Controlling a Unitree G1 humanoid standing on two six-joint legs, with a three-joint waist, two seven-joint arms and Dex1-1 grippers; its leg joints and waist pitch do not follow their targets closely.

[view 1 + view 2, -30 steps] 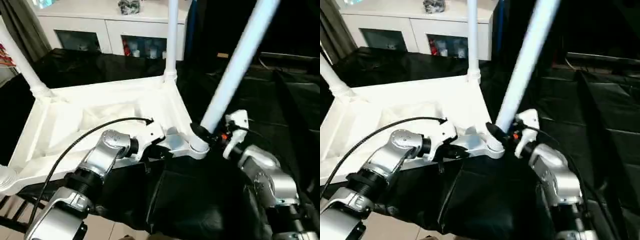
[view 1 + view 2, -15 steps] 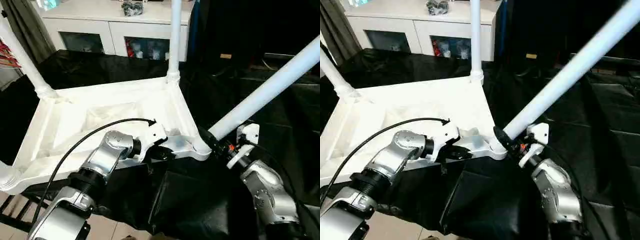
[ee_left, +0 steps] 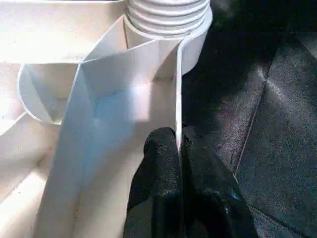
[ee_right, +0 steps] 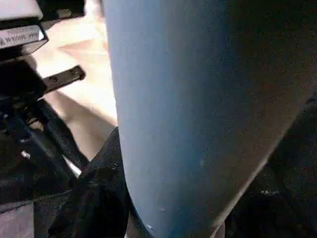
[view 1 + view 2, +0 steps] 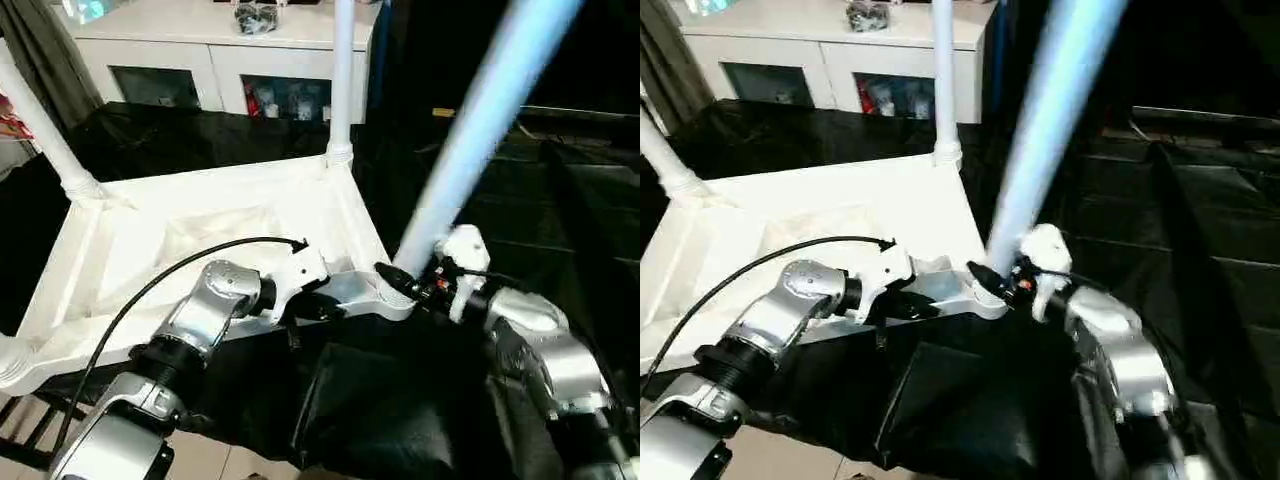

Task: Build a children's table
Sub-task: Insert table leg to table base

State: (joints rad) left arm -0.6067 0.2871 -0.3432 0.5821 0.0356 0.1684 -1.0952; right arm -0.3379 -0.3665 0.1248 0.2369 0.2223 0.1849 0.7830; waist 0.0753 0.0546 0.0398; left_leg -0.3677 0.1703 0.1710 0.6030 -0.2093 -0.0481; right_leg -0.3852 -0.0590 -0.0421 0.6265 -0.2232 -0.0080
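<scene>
Lying upside down on black sheeting, the top [image 5: 200, 225] presents its ribbed underside and corner sockets upward, the position that lets legs be pushed in from above. In the head views, three legs already stand in sockets: one at the far corner [image 5: 342, 75], one at the far-left corner [image 5: 45, 125], and a stub at the near-left corner [image 5: 12, 358]. The fourth leg [image 5: 470, 140] leans over the near-right socket [image 5: 385, 295], its lower end at the socket mouth and not yet upright; seating it appears to be the step in hand. The right gripper [image 5: 405, 285] holds this leg just above the socket, low down, probably so the end can be steered. The left gripper [image 5: 318, 305] clamps the top's near rim just beside the same socket, evidently bracing the top against the push. A white cabinet [image 5: 215, 50] stands beyond the top.

In the left wrist view, both fingers [image 3: 161, 163] pinch the thin rim wall [image 3: 177, 99] between them, nearly pressed together, with the ridged corner socket just beyond.

In the right wrist view, the leg [image 4: 198, 114] runs close before the camera, and a dark finger [image 4: 99, 198] lies against its side, half spread around the tube.
</scene>
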